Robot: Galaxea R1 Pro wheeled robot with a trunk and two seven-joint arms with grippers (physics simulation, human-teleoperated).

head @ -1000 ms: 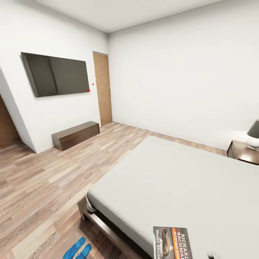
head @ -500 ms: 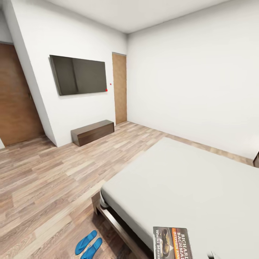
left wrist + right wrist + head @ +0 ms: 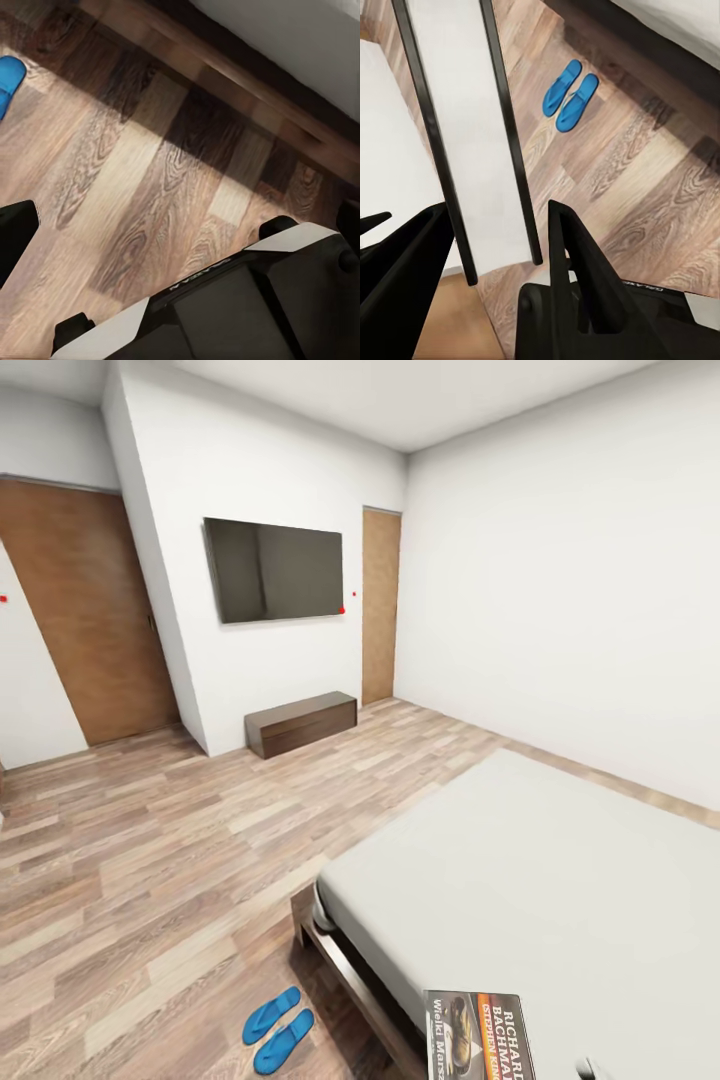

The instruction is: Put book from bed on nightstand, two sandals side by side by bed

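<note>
The right claw (image 3: 499,206) has its two dark fingers closed narrowly on the book (image 3: 472,127). From that claw the book is seen edge-on: a pale block of pages between two thin dark covers, reaching out past the fingertips. From the head camera, the book (image 3: 478,1036) shows its cover, a dark picture with an orange band and white lettering, low over the near edge of the bed (image 3: 540,860).

The two blue sandals (image 3: 571,96) lie on the wood floor (image 3: 645,187) well beyond the right claw's fingertips, side by side and nearly touching. They are close to the bed's dark frame (image 3: 345,970), just off its corner. One sandal's blue tip (image 3: 9,79) also peeks in far to one side of the left claw (image 3: 187,210).

The left claw stands wide with nothing between its fingers, over bare floorboards beside the bed frame. Part of the robot's black-and-white body (image 3: 247,300) sits under it.

Across the room from both claws are a wall television (image 3: 275,568), a long low cabinet (image 3: 300,723) beneath it and two brown doors (image 3: 95,625).
</note>
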